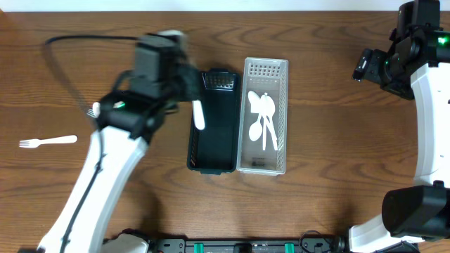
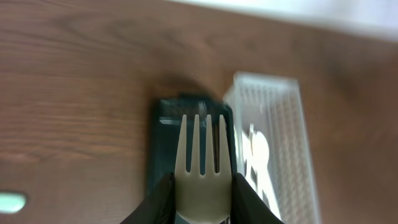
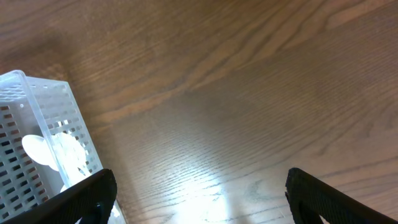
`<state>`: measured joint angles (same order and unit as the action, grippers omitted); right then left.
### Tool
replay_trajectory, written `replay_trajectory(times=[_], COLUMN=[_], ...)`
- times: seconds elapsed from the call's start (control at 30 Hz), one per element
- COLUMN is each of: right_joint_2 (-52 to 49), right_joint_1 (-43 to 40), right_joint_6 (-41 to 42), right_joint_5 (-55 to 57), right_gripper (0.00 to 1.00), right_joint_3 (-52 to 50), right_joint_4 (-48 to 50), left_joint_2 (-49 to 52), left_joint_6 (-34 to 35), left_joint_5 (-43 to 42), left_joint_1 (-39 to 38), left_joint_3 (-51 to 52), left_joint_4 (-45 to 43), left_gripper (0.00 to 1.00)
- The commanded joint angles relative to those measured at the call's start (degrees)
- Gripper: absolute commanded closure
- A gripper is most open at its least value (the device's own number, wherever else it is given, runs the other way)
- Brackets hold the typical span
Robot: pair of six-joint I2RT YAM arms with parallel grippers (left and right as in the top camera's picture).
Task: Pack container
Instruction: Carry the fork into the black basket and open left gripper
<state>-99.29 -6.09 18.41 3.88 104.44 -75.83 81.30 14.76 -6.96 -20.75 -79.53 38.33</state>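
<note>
My left gripper (image 2: 200,198) is shut on a white plastic fork (image 2: 200,155), tines pointing away from me. In the overhead view the fork (image 1: 198,114) hangs over the left rim of the dark basket (image 1: 213,158). The dark basket (image 2: 163,121) lies under the fork in the left wrist view. A white slotted basket (image 1: 265,163) holding white spoons (image 1: 264,119) stands right of it, also in the left wrist view (image 2: 283,93) and right wrist view (image 3: 31,106). My right gripper (image 3: 199,199) is open and empty above bare table at the far right.
Another white fork (image 1: 48,142) lies on the wooden table at the far left. A black cable (image 1: 77,40) loops across the back left. The right arm's body (image 1: 415,63) stands at the right edge.
</note>
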Motion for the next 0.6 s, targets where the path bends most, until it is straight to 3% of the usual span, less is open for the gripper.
replay_trajectory(times=[0.0, 0.27, 0.5, 0.53, 0.57], right_joint_2=[-0.39, -0.39, -0.39, -0.37, -0.39], right_joint_1=[-0.28, -0.28, -0.28, -0.28, -0.28], right_joint_6=[-1.33, -1.33, -1.33, -1.33, -1.33], right_joint_5=[0.61, 0.61, 0.61, 0.61, 0.61], right_gripper=[0.1, 0.1, 0.1, 0.1, 0.1], right_joint_3=[-0.13, -0.13, -0.13, -0.13, -0.13], right_joint_4=[-0.13, -0.52, -1.14, -1.14, -1.11], left_joint_2=[5.38, 19.89, 26.56, 26.97, 27.17], left_joint_6=[-9.29, -12.22, -12.2, -12.2, -12.2], left_joint_5=[0.5, 0.5, 0.48, 0.48, 0.48], left_joint_1=[-2.21, -3.08, -3.17, -3.17, -3.17], left_joint_3=[-0.22, -0.22, -0.22, -0.22, -0.22], left_joint_4=[-0.11, 0.15, 0.85, 0.87, 0.9], left_gripper=[0.94, 0.94, 0.94, 0.9, 0.77])
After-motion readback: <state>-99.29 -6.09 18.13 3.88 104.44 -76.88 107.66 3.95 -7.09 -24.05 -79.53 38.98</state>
